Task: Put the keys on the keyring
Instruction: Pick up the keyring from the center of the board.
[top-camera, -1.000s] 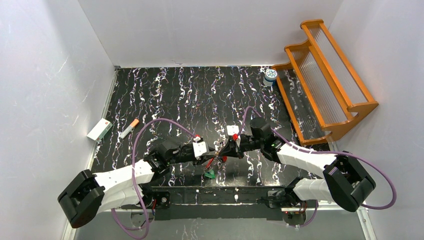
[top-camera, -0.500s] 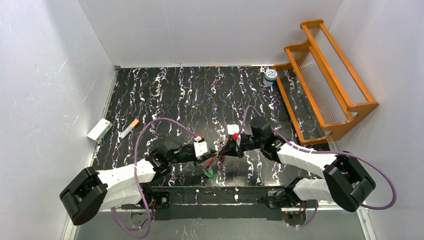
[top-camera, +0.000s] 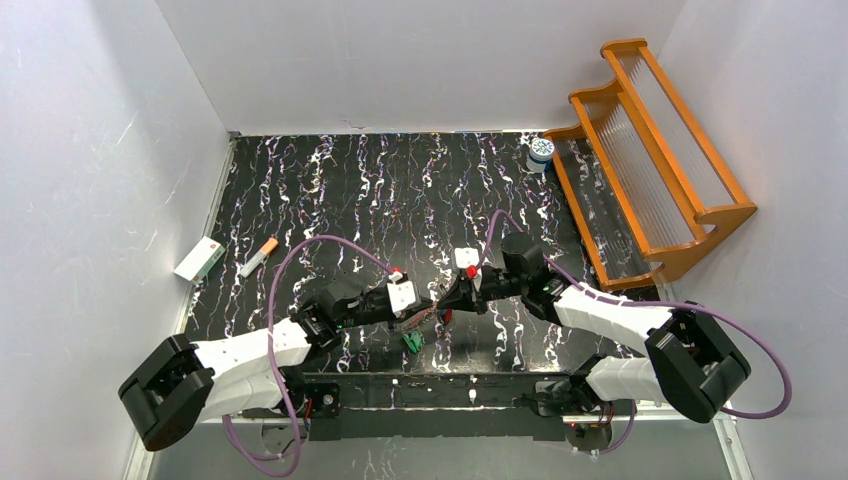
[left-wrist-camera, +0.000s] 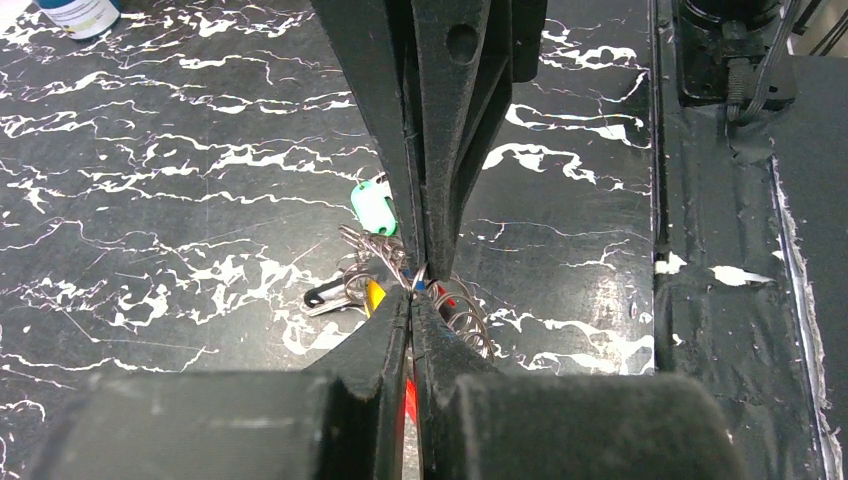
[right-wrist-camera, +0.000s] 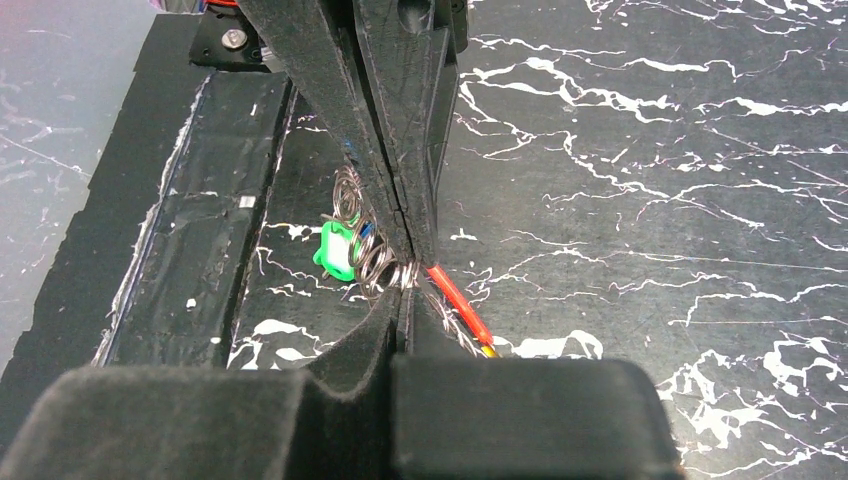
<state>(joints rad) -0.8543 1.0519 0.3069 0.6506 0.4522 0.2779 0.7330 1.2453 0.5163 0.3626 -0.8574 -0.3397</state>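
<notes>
The keyring (left-wrist-camera: 463, 313) is a bunch of thin metal loops held between both grippers over the black marbled mat. On it hang keys: a green head (left-wrist-camera: 374, 206), a yellow one (left-wrist-camera: 374, 297) and a dark-headed key (left-wrist-camera: 325, 295). In the right wrist view I see the loops (right-wrist-camera: 365, 262), the green head (right-wrist-camera: 337, 248) and a red key (right-wrist-camera: 458, 301). My left gripper (top-camera: 426, 312) and right gripper (top-camera: 446, 300) meet tip to tip. Both are shut on the ring's wire, as the left wrist view (left-wrist-camera: 413, 295) and the right wrist view (right-wrist-camera: 405, 288) show. The green key (top-camera: 411, 342) hangs below them.
A white-and-blue jar (top-camera: 541, 150) stands at the back right beside an orange wooden rack (top-camera: 650, 150). A white box (top-camera: 199, 259) and an orange-tipped white stick (top-camera: 259, 256) lie at the left edge. A black taped strip (top-camera: 430, 390) runs along the near edge.
The hanging bunch with the green key has shifted slightly left and back. The left gripper has closed and the right one stays shut, both tip to tip, and the left arm has edged a little.
</notes>
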